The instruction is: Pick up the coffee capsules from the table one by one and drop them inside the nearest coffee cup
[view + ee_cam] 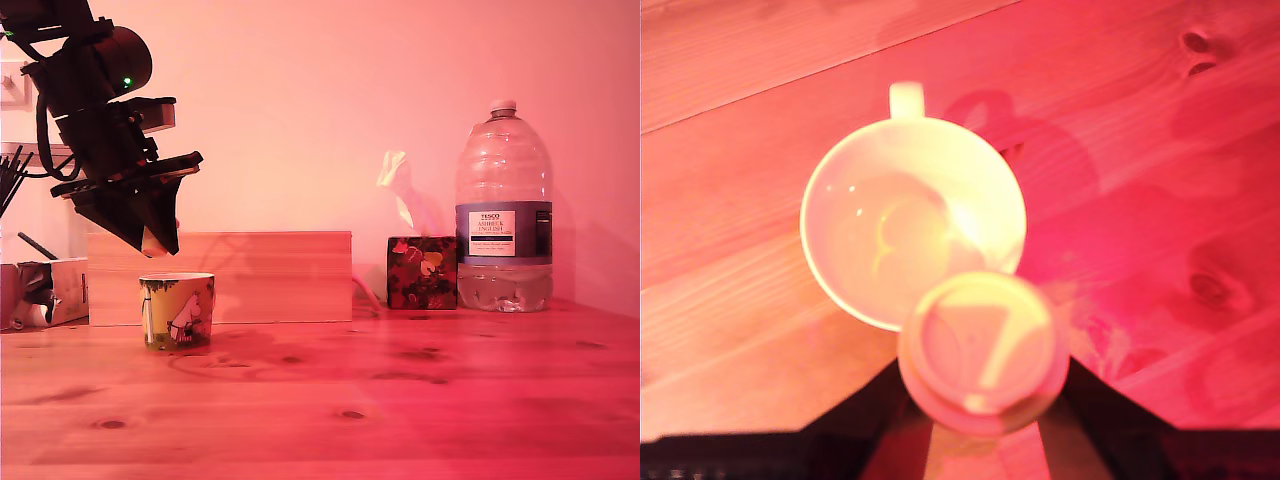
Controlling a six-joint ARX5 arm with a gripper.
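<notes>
My gripper point(158, 240) hangs just above the yellow-green coffee cup point(178, 310) at the exterior view's left, shut on one pale cream coffee capsule point(155, 241). In the wrist view the capsule point(983, 350) sits between the dark fingers point(872, 412), its round face towards the camera and partly over the rim of the cup point(840, 250). The cup's pale inside shows nothing in it, and its handle points away from the gripper. I see no other capsule on the pine table point(400, 400).
A plain pale wooden box point(250, 275) stands right behind the cup. To the exterior view's right are a floral tissue box point(421, 272) and a tall clear water bottle point(503, 215). A cardboard box point(45, 290) and dark sticks point(10, 180) sit at the far left.
</notes>
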